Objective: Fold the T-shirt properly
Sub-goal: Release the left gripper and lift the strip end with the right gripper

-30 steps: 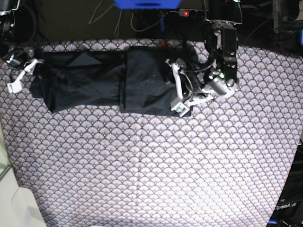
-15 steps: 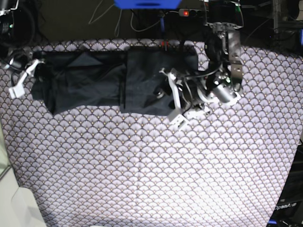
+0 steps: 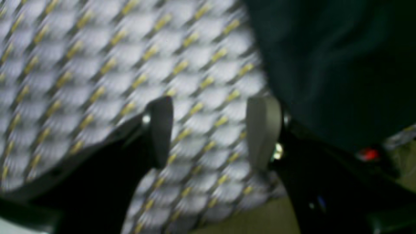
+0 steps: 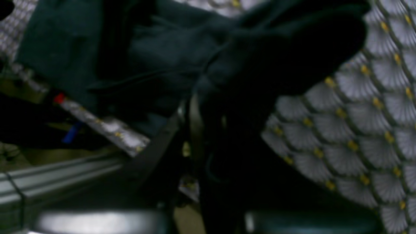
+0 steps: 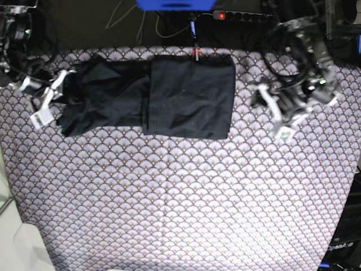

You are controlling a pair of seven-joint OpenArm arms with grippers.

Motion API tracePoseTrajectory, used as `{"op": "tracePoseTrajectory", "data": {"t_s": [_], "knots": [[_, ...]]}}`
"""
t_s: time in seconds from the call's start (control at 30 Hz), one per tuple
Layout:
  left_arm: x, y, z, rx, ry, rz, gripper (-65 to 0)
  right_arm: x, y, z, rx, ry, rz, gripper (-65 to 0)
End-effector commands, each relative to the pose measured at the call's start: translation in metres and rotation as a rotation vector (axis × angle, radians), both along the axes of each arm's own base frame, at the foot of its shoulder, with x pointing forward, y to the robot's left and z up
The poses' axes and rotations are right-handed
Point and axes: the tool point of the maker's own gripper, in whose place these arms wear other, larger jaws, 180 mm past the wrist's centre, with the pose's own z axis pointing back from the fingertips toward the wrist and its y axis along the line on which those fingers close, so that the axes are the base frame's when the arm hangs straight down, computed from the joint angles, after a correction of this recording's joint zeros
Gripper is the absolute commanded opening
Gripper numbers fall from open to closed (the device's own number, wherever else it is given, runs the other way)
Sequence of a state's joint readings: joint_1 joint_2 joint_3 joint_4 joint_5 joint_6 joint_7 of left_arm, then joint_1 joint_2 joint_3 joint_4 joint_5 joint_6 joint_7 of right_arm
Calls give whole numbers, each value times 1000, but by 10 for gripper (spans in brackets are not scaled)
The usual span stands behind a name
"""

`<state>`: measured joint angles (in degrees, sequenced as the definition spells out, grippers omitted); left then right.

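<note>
The T-shirt [image 5: 169, 99] lay as a long dark band across the far part of the scallop-patterned cloth [image 5: 180, 197], one end doubled into a neat rectangle, the other end rumpled and lifted slightly. It looked soft, light and limp, likely to sag and crease wherever unsupported, so the best hold would be a pinch on a hem or corner of the loose end, carried low across the folded part. At that loose end the right gripper [image 5: 48, 99] had its jaws pressed together on a bunched edge of the T-shirt. Well clear of the folded end, the left gripper [image 5: 276, 116] hung over bare cloth with jaws spread wide, holding nothing.
</note>
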<state>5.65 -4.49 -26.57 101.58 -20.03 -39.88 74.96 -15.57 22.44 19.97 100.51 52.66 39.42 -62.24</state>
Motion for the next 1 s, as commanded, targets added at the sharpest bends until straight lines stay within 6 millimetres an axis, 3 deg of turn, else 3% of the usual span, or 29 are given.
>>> {"op": "tracePoseTrajectory", "data": {"t_s": [0.0, 0.07, 0.23, 0.37, 0.6, 0.97], "knots": [[5, 8, 9, -3, -41, 16, -296, 8, 8, 18, 16, -66, 24, -650], [0, 26, 9, 17, -36, 56, -296, 13, 19, 26, 8, -87, 48, -650], [-9, 44, 7, 31, -24, 112, -295, 23, 37, 32, 11, -87, 78, -650], [-16, 44, 3, 32, -6, 112, -295, 30, 69, 35, 55, -96, 145, -650], [-16, 44, 3, 33, -5, 113, -295, 18, 131, 36, 157, -89, 272, -650], [-17, 46, 2, 39, -3, 114, -295, 6, 182, 50, 231, -120, 379, -650]]}}
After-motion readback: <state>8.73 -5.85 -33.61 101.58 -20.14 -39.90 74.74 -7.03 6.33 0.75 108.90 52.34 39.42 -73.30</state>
